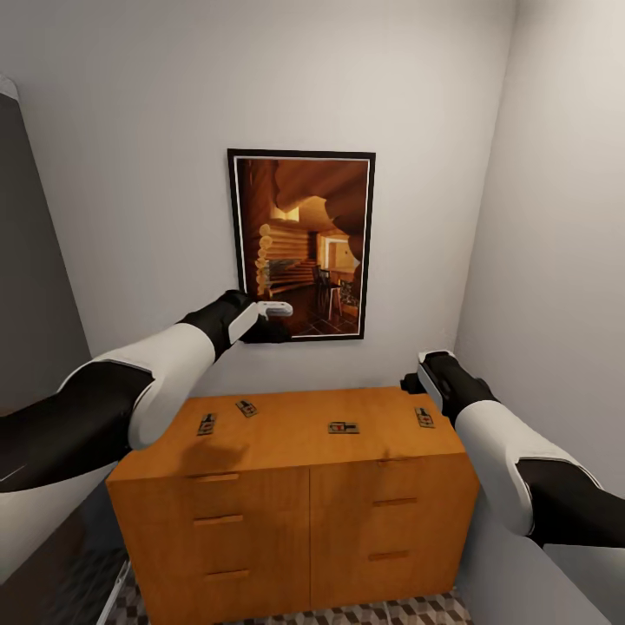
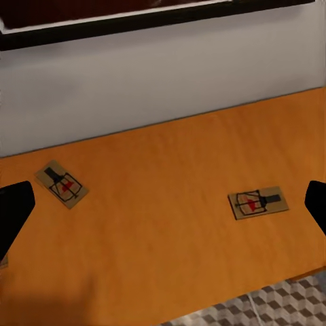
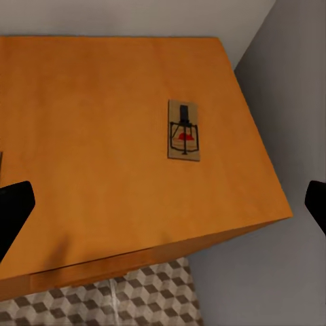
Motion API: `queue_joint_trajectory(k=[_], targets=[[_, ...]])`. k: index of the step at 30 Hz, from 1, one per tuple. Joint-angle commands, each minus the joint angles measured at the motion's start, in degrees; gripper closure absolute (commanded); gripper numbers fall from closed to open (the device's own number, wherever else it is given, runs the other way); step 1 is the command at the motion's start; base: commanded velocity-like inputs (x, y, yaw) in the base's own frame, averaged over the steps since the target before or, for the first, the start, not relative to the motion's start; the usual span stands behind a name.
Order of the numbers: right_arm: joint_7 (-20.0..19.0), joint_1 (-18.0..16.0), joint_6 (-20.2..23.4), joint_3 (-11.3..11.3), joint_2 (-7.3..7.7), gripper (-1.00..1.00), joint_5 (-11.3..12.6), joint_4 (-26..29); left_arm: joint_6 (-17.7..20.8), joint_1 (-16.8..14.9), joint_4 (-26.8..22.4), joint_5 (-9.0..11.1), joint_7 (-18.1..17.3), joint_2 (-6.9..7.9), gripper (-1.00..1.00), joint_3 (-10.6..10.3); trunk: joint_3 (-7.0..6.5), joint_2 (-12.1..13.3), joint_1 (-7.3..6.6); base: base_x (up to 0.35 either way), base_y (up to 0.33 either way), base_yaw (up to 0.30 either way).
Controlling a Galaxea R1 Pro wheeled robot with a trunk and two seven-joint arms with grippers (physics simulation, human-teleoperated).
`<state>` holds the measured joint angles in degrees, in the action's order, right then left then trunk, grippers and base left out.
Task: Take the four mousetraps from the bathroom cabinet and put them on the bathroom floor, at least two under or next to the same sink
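Note:
Several mousetraps lie flat on top of the orange-brown cabinet (image 1: pixel 286 486): two near its left end (image 1: pixel 207 424) (image 1: pixel 246 407), one mid-right (image 1: pixel 344 427) and one at the right end (image 1: pixel 424 417). My left gripper (image 1: pixel 276 311) hangs open high above the cabinet's back, in front of the wall picture. Its wrist view looks down on two mousetraps (image 2: pixel 62 184) (image 2: pixel 258 202). My right gripper (image 1: pixel 410 382) is open above the cabinet's back right corner, with the right-end mousetrap (image 3: pixel 184 130) below it. Cube-patterned bathroom floor (image 1: pixel 391 612) shows under the cabinet. The bathroom sink is out of view.
A framed picture (image 1: pixel 302 243) hangs on the back wall above the cabinet. The right side wall (image 1: pixel 555 260) stands close to the cabinet's right end. A dark grey panel (image 1: pixel 35 286) rises at the left, close to my left arm.

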<state>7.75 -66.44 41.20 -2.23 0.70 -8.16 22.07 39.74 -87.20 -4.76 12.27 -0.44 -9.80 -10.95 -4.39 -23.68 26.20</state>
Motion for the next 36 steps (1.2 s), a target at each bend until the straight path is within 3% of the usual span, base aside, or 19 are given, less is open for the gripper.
queue_joint_trajectory(k=[1, 14, 36], targets=[[-0.2, 0.0, 0.4, -0.2, -0.04, -1.00, -0.5, 0.1, -0.1, 0.0, -0.1, 0.4, 0.0, -0.03, -1.00, -0.5, 0.03, 0.0, 0.02, 0.000, 0.000, 0.000], [-0.2, 0.0, 0.4, -0.1, -0.15, -1.00, -0.5, 0.3, -7.5, 1.2, 2.2, 0.2, 0.6, -0.20, -1.00, -0.5, 0.03, 0.0, 0.02, 0.000, 0.000, 0.000], [-0.5, 0.0, 0.9, 0.2, 0.55, -1.00, -0.8, 0.3, -8.5, 1.4, 2.6, 0.4, 0.2, -0.20, -1.00, -0.5, 0.03, 0.0, 0.02, 0.000, 0.000, -0.002]])
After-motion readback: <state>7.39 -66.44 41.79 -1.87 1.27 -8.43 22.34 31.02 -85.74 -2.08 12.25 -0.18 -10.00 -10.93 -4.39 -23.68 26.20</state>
